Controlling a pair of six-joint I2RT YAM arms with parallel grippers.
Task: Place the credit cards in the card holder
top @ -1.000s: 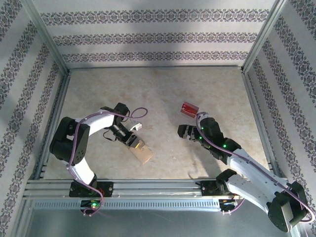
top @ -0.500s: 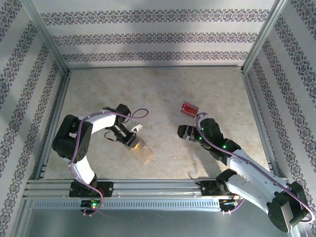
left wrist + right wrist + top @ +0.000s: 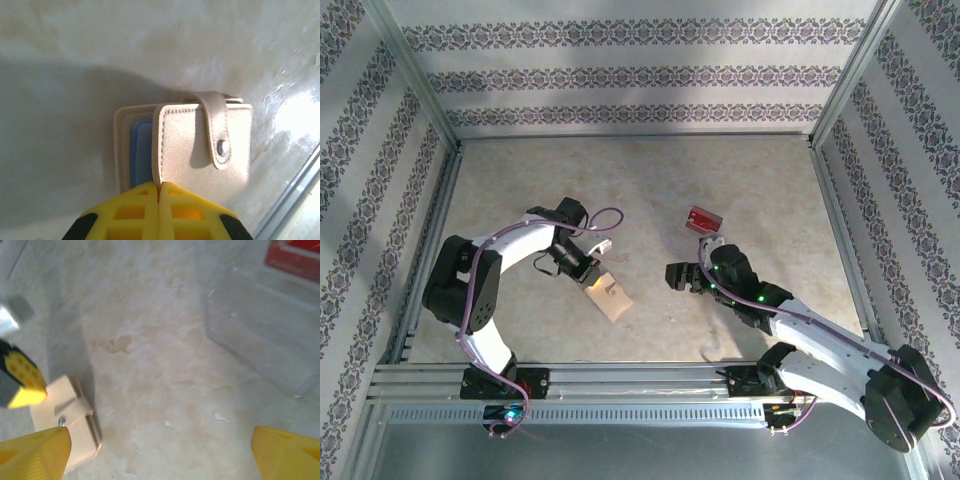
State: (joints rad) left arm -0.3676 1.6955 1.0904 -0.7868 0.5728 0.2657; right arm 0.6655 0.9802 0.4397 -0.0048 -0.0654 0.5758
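In the left wrist view, the near edge of the card holder disappears behind the left gripper, whose yellow fingers run off the bottom edge. Most of the blue sleeves lie hidden inside it. In the right wrist view, the credit cards are cropped by the top corner and blurred, perhaps more than one. The right gripper is cut off below.

Robot lab test cell, aluminium-profile frame, patterned wallpaper walls, marbled tabletop, two bolted arms
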